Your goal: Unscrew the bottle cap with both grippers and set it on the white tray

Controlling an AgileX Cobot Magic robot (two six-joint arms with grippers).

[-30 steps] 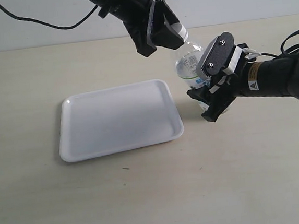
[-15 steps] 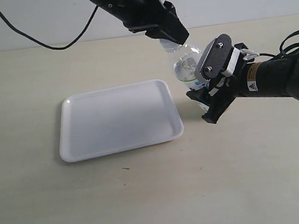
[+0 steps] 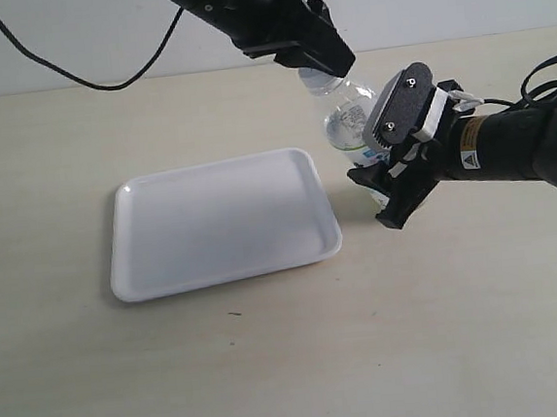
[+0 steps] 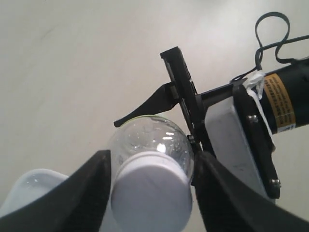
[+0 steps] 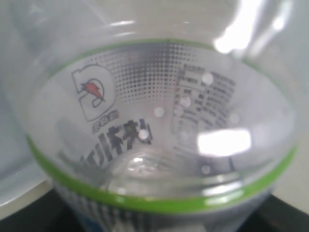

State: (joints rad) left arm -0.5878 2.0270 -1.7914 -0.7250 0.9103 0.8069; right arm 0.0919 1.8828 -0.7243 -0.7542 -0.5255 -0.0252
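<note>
Rolled since a second ago, our all-black left gripper (image 3: pixel 324 60) sits loosely open around the small white screw cap (image 4: pixel 150 188) on the clear labelled bottle (image 3: pixel 349 119), which our grey-plated right gripper (image 3: pixel 383 197) clamps low down. We should twist squarely about the bottle's axis, with the white rectangular tray (image 3: pixel 129 280) lying at eight o'clock from it.

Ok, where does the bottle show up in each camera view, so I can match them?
Exterior view: the bottle is right of the white tray, its top covered by the left end effector.
Left wrist view: seen from above, bottle cap toward the camera, between dark fingers.
Right wrist view: fills the frame, label close up.
Shared landmark: the grey plate with screws, in exterior and left wrist views only.
</note>
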